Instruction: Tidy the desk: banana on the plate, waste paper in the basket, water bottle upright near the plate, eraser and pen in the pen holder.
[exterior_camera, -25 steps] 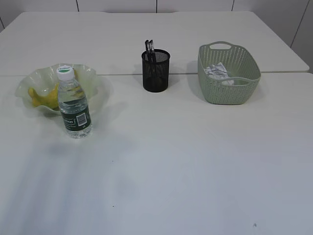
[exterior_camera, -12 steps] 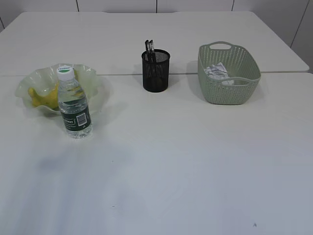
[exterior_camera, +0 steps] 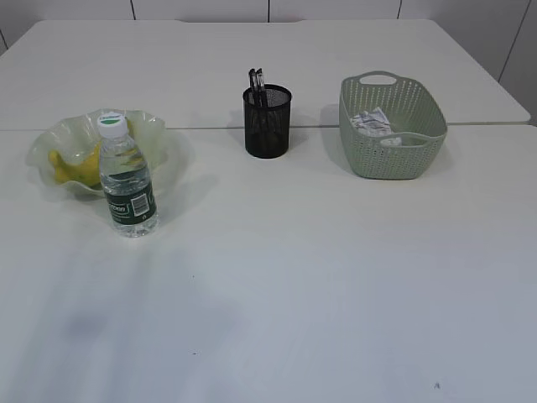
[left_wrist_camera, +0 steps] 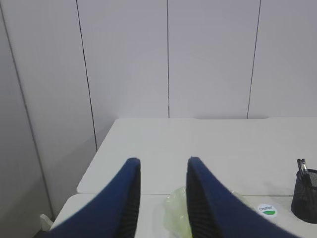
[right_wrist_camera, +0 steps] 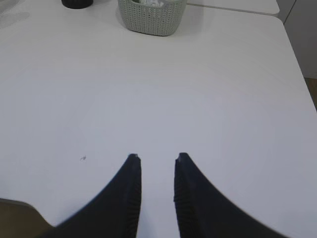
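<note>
Desk looks tidy; both arms clear of it.

Banana [exterior_camera: 74, 170] in the plate [exterior_camera: 159, 134], bottle [exterior_camera: 127, 178] upright just in front, pens in the holder [exterior_camera: 268, 122], paper [exterior_camera: 370, 122] in the basket [exterior_camera: 394, 159]. Left gripper [left_wrist_camera: 161, 166] and right gripper [right_wrist_camera: 155, 158] part open, both empty. A low arm sweep could tip the bottle. Only the tabletop [exterior_camera: 336, 269] shadow has shifted from 1 second ago.

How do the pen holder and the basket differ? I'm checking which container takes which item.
The pen holder is black mesh, while the basket is pale green with a perforated wall. The pen holder is a small upright cylinder; the basket is wider, oblong, with handle cutouts. The pen holder has pens sticking out above its rim; the basket holds crumpled paper below its rim. Both stand upright on the white table.
</note>
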Controlling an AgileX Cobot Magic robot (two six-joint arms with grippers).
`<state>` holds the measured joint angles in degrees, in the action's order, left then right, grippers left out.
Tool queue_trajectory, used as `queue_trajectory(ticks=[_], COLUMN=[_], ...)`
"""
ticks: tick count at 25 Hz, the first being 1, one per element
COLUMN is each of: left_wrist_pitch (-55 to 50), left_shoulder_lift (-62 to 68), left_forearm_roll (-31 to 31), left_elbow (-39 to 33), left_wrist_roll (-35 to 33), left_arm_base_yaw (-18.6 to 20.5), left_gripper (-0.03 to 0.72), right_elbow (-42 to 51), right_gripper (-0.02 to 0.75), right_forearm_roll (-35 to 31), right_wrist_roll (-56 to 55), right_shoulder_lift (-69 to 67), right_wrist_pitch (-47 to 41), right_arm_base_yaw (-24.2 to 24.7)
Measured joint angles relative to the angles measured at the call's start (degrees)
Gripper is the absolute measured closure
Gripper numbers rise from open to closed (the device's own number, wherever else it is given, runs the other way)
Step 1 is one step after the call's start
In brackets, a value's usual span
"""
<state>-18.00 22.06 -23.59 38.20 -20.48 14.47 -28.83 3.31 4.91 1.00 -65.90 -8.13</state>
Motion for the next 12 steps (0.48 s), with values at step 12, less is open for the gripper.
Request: queue_trajectory(ticks=[12], left_wrist_pitch=[-12.4], left_shoulder_lift=[-16.4], left_forearm_roll=[19.6], left_elbow=[-3.6], left_wrist_roll=[20.5], left_arm_base_yaw=[0.0], left_gripper=[0.473], right_elbow=[0.0], right_gripper=[0.563], right_forearm_roll=[0.0], right_wrist_roll=[0.0], right_shoulder_lift=[0.0], right_wrist_pitch=[0.0], right_arm_base_yaw=[0.0])
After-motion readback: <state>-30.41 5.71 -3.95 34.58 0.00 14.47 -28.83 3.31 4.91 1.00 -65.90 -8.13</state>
